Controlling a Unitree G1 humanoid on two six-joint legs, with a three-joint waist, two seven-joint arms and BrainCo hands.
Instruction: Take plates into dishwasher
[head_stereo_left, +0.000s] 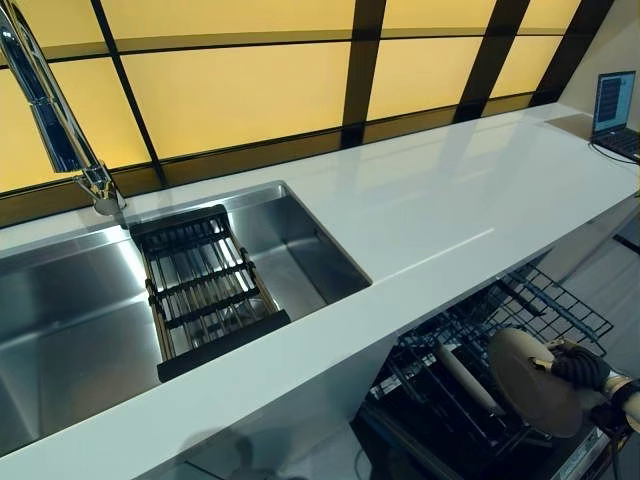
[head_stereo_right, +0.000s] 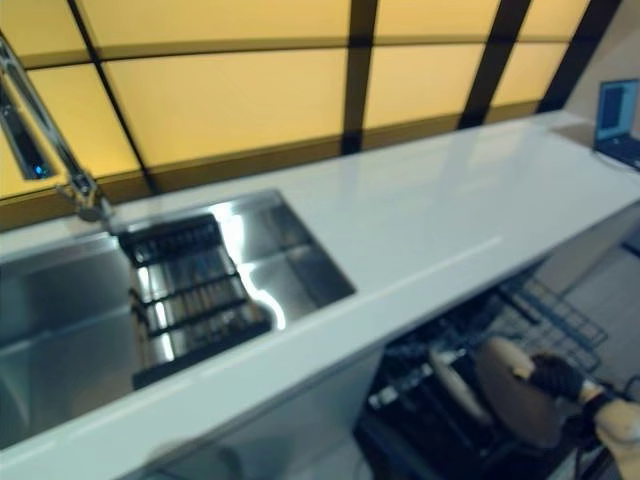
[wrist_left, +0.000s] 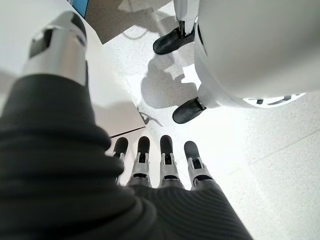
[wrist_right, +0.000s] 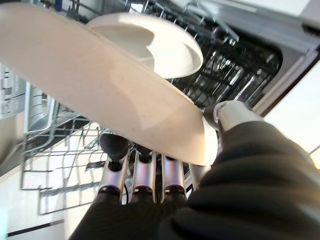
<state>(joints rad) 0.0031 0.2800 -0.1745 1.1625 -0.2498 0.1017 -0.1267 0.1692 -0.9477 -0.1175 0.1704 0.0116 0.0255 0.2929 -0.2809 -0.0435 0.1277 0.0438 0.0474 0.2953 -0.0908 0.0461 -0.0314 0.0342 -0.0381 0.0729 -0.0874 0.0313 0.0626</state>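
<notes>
A beige plate (head_stereo_left: 528, 380) is held on edge by the right hand (head_stereo_left: 580, 366) above the pulled-out dishwasher rack (head_stereo_left: 480, 370), which sits below the front edge of the white desk (head_stereo_left: 440, 210). In the right wrist view the fingers (wrist_right: 145, 175) are seen curled under the plate's rim with the thumb pressed on its other face, so the hand is clamped on the plate. A second plate (wrist_right: 155, 45), paler, is already stood in the rack just beyond the held one; in the head views it shows as a light sliver (head_stereo_left: 465, 378) among the wires. The task is judged to be partly done: one plate appears loaded, and the plate in hand has yet to be lowered between the rack's tines and released. No further plates are seen on the desk or in the steel sink (head_stereo_left: 70, 320), where only a dark drainer rack (head_stereo_left: 205, 285) lies beneath the tap (head_stereo_left: 55, 120). A laptop (head_stereo_left: 613, 108) stands at the far right end of the desk. The right arm is reached low and forward from the lower right, its wrist turned so the plate stands nearly upright. The left hand (wrist_left: 160, 160) hangs idle towards the floor, its fingers straight and apart, holding nothing.
</notes>
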